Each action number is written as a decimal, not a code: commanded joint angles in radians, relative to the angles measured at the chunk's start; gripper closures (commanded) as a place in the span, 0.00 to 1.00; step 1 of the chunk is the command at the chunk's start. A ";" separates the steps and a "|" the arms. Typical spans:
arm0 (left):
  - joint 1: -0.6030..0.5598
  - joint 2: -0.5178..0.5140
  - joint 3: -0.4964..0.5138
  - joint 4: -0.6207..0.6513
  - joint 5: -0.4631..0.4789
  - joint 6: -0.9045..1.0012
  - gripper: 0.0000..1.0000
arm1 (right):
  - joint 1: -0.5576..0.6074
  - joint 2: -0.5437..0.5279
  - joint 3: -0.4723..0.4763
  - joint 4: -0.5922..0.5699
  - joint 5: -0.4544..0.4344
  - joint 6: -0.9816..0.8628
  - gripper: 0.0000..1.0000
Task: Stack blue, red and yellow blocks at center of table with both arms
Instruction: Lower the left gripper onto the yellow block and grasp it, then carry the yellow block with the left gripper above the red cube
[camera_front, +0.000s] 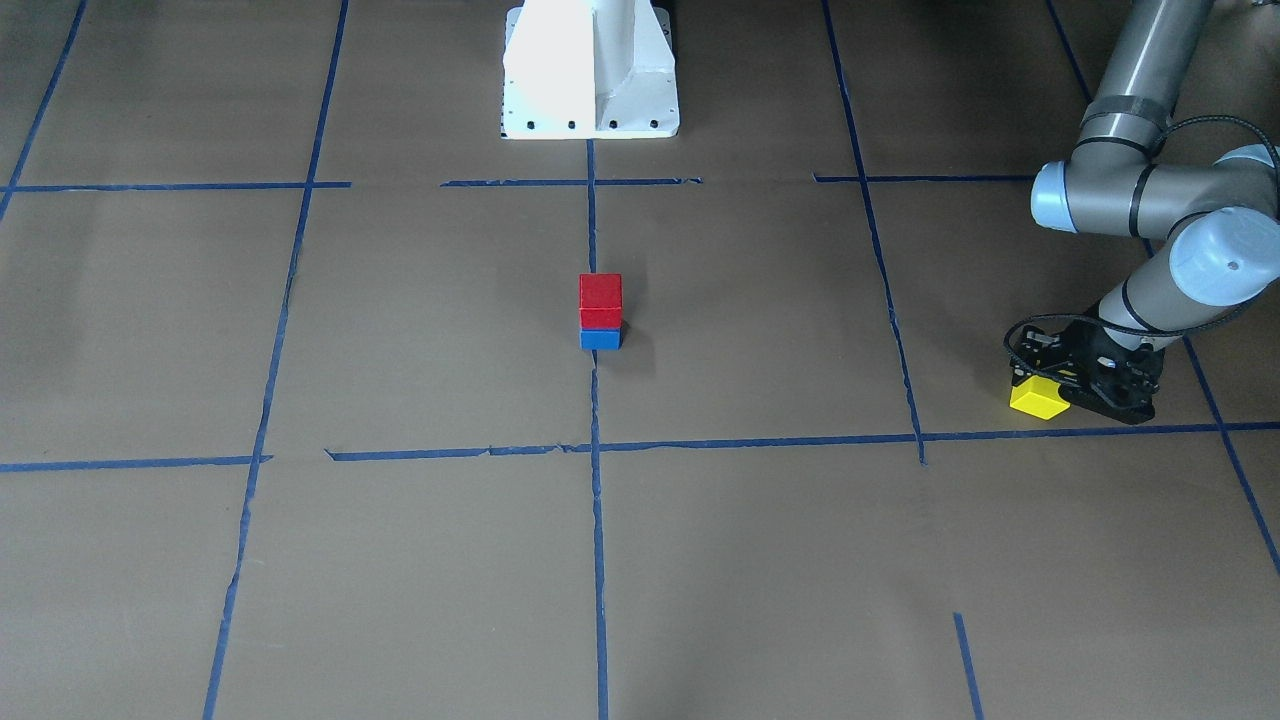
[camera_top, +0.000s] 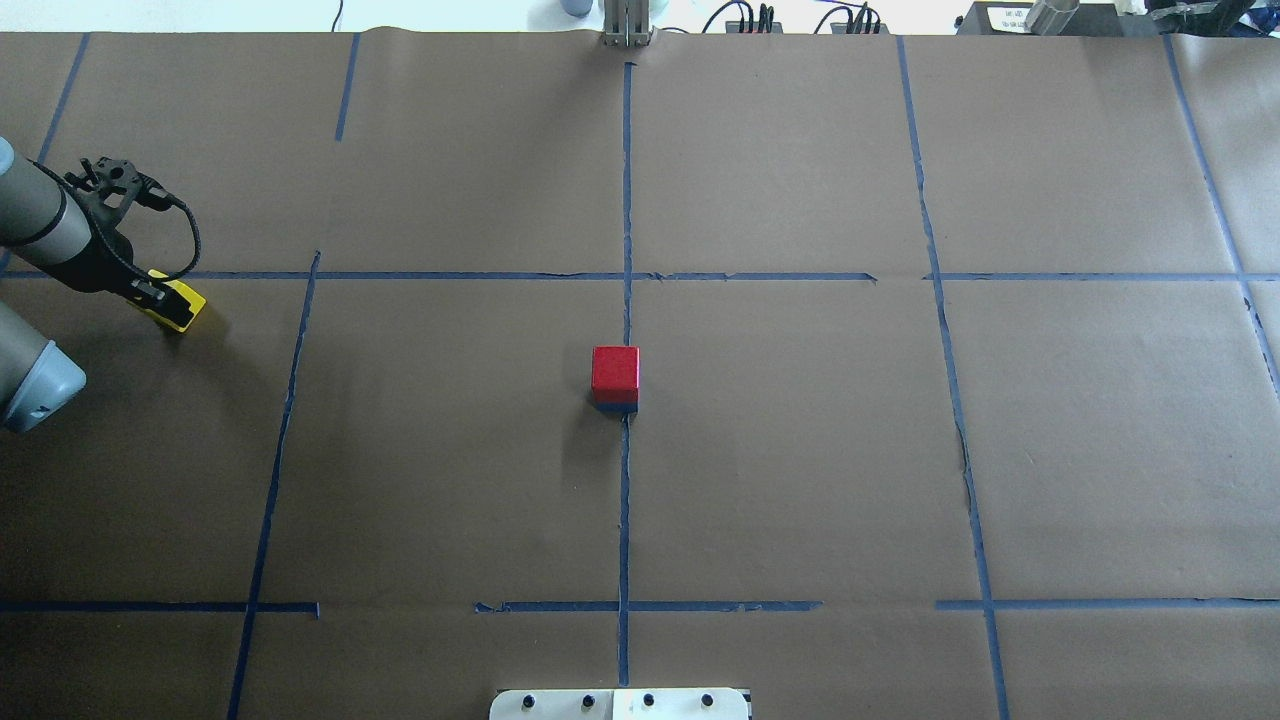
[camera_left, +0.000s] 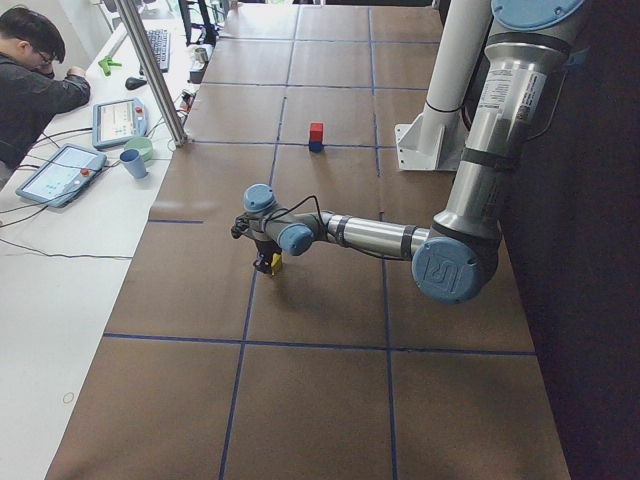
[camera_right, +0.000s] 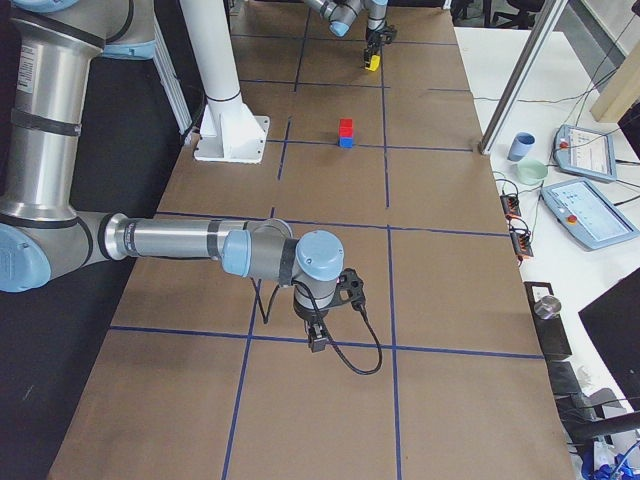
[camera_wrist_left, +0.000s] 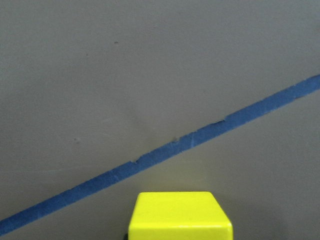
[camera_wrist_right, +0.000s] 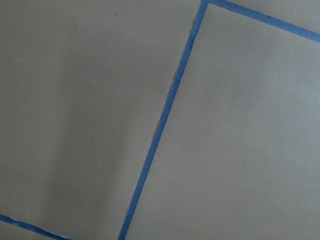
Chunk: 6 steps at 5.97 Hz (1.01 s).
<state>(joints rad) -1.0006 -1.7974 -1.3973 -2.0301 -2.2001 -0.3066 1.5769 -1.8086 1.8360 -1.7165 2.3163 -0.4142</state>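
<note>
- The red block (camera_front: 600, 292) sits on top of the blue block (camera_front: 600, 340) at the middle of the table (camera_front: 800, 560). The pair stands on the long centre tape line (camera_front: 597, 520), out in front of the white pedestal (camera_front: 590, 70).
- From the overhead view the red block covers nearly all of the blue one; only a thin blue strip shows at its near edge.
- The yellow block (camera_front: 1036, 402) is far out on the robot's left side, well apart from the stack. It lies just on the robot's side of a cross tape line.
- The left arm (camera_front: 1130, 200) reaches out low, and the left gripper (camera_front: 1052, 388) is tilted down at the yellow block.
- Its fingers are drawn in to the block's width and pinch it between them (a black finger lies flat along one yellow face in the overhead view).
- The left wrist camera shows the yellow block close up at the bottom centre, with a tape line running slantwise beyond it. I cannot tell whether the block rests on the paper or is raised a little above it.
- The right arm (camera_right: 170, 240) stretches low over the table's other end, and the right gripper (camera_right: 316, 335) points down near a tape crossing, well apart from every block.
- The right gripper shows only in the side view, so I cannot tell how far open it is; nothing is visible in it. Its wrist camera sees only brown paper and tape.
</note>
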 joint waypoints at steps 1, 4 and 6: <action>-0.001 -0.007 -0.020 0.008 -0.003 -0.002 0.90 | 0.000 0.000 0.000 0.000 0.000 0.000 0.00; 0.008 -0.089 -0.219 0.274 0.002 -0.194 0.91 | 0.000 0.000 0.002 0.000 0.000 0.000 0.00; 0.162 -0.222 -0.265 0.399 0.105 -0.473 0.91 | 0.000 0.000 0.000 0.000 0.000 0.002 0.00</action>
<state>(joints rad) -0.9087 -1.9480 -1.6461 -1.6977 -2.1570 -0.6529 1.5769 -1.8086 1.8374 -1.7165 2.3163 -0.4136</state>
